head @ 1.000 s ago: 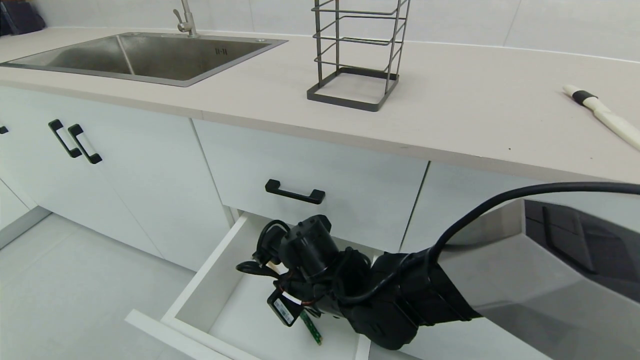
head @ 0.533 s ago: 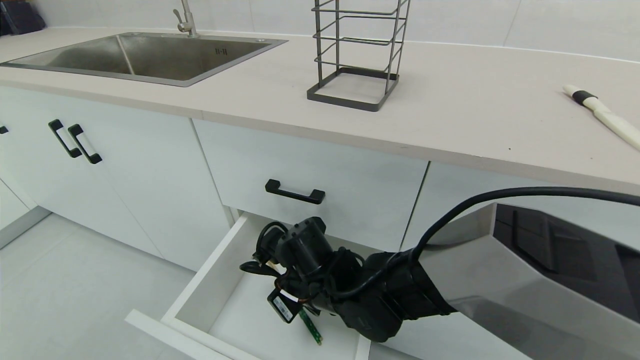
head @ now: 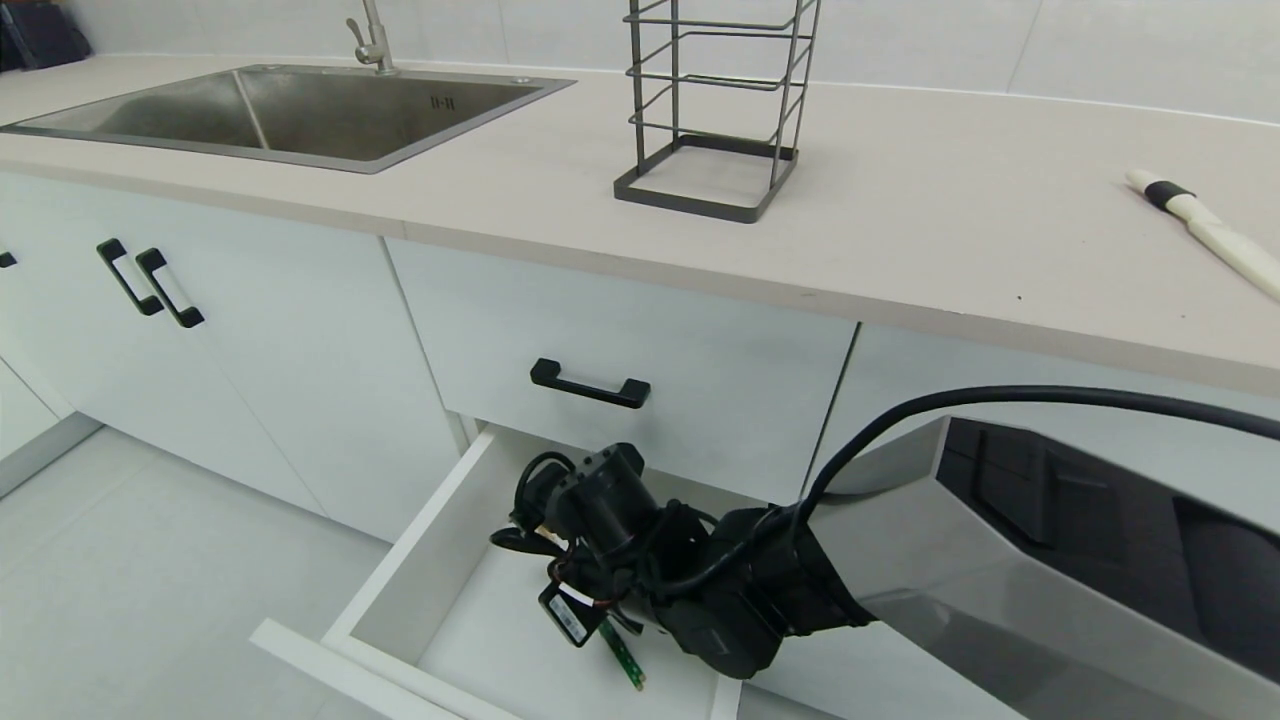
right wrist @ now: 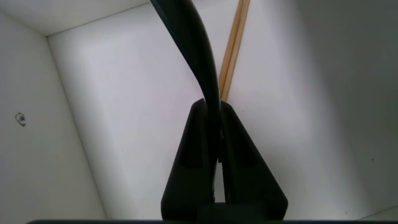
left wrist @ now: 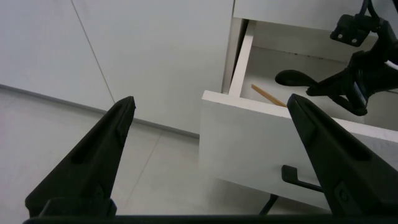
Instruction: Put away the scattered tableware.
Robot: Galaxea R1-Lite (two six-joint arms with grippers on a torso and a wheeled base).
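A: Right end effector [right wrist: 214,115]?
B: Pinching the black spoon [right wrist: 186,31] by its handle, inside the open drawer [head: 400,575]. Chopsticks [right wrist: 235,43] lie on the drawer floor just beside it.
A: Left end effector [left wrist: 211,102]?
B: Spread wide, facing the drawer's front corner.
A: Desk [head: 950,230]?
B: White knife [head: 1205,232], far right.

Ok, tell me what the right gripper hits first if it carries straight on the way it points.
Probably the drawer floor: the right gripper, shut on the black spoon, points down into it, with the chopsticks just beside that line. Depth is unclear.
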